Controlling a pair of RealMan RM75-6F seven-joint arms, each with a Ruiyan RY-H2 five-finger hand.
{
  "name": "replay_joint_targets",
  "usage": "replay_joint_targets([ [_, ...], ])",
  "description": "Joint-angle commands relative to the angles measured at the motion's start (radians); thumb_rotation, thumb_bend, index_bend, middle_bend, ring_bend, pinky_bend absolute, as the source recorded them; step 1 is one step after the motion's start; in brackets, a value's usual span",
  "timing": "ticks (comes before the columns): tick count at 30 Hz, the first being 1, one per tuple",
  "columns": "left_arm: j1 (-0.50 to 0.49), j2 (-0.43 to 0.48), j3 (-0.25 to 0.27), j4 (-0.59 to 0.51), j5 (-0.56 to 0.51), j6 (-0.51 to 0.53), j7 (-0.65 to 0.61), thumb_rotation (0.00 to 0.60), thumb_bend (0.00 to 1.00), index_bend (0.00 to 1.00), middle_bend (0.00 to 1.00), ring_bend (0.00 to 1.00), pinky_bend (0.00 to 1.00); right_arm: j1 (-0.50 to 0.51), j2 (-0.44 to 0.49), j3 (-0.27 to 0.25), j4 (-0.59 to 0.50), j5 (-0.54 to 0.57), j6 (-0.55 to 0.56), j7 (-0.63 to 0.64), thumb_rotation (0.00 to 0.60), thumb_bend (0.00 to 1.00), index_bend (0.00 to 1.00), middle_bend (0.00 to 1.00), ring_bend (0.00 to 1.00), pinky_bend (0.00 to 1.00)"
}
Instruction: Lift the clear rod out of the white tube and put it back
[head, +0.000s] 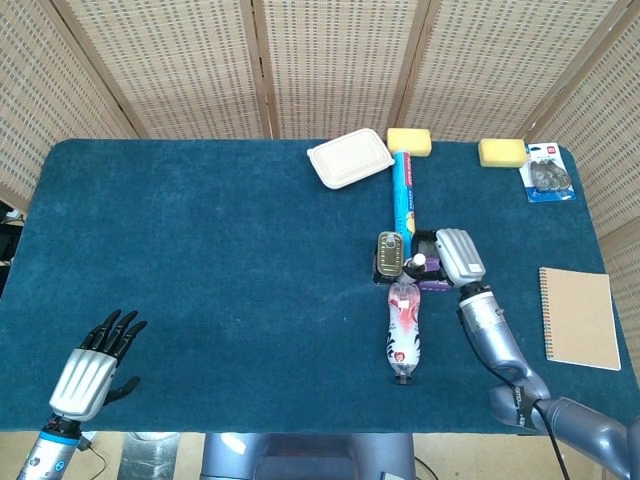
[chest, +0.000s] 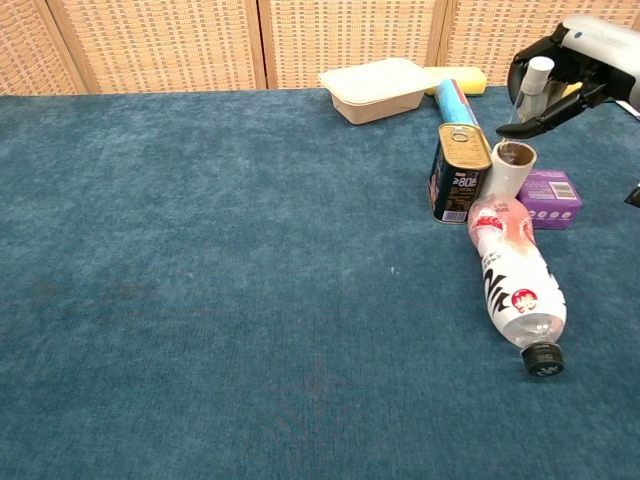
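The white tube (chest: 512, 170) stands upright between a tin can and a purple box, its open top showing. My right hand (chest: 578, 55) pinches the clear rod (chest: 533, 90), which has a white cap, and holds it tilted just above the tube's mouth. The rod's lower end is hard to make out; it seems to hang clear of the rim. In the head view the right hand (head: 453, 256) hovers over the tube (head: 409, 266), hiding most of it. My left hand (head: 92, 371) hovers near the table's front left edge, fingers spread and holding nothing.
A tin can (chest: 460, 172) and a purple box (chest: 551, 197) flank the tube. A plastic bottle (chest: 516, 282) lies in front of it. Behind are a blue roll (head: 404, 195), a white lunch box (head: 349, 158) and two yellow sponges (head: 409, 140). A notebook (head: 580, 317) lies at right.
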Motion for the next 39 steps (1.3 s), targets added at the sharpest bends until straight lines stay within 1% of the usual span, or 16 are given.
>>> replay_joint_targets([
  [1, 0.0, -0.001, 0.0, 0.001, 0.0, -0.001, -0.001, 0.6, 0.16, 0.1, 0.1, 0.03, 0.21, 0.003, 0.006, 0.004, -0.006, 0.005, -0.002, -0.008, 0.6, 0.24, 0.64, 0.68, 0.63, 0.6],
  [7, -0.001, -0.004, 0.002, 0.005, 0.001, -0.003, -0.003, 0.6, 0.16, 0.1, 0.1, 0.03, 0.21, 0.0, 0.027, 0.006, -0.034, 0.007, 0.005, -0.023, 0.6, 0.24, 0.65, 0.69, 0.64, 0.6],
  [18, -0.001, -0.005, 0.004, 0.005, 0.004, -0.002, -0.004, 0.6, 0.16, 0.1, 0.1, 0.03, 0.21, 0.006, 0.033, 0.008, -0.057, 0.015, 0.005, -0.053, 0.6, 0.25, 0.67, 0.7, 0.65, 0.61],
  [24, 0.0, -0.006, 0.004, 0.009, 0.007, 0.004, -0.008, 0.6, 0.16, 0.1, 0.1, 0.03, 0.21, 0.01, 0.033, 0.012, -0.068, 0.007, 0.032, -0.101, 0.6, 0.25, 0.68, 0.71, 0.67, 0.63],
  [33, 0.0, -0.01, 0.005, 0.02, 0.007, 0.003, -0.018, 0.6, 0.16, 0.1, 0.1, 0.03, 0.21, 0.013, 0.059, 0.024, -0.126, 0.014, 0.043, -0.139, 0.6, 0.25, 0.68, 0.72, 0.67, 0.64],
  [39, -0.001, -0.01, 0.004, 0.023, 0.009, 0.007, -0.027, 0.6, 0.16, 0.1, 0.1, 0.03, 0.21, 0.022, 0.073, 0.046, -0.157, 0.041, 0.028, -0.136, 0.6, 0.25, 0.7, 0.74, 0.71, 0.69],
])
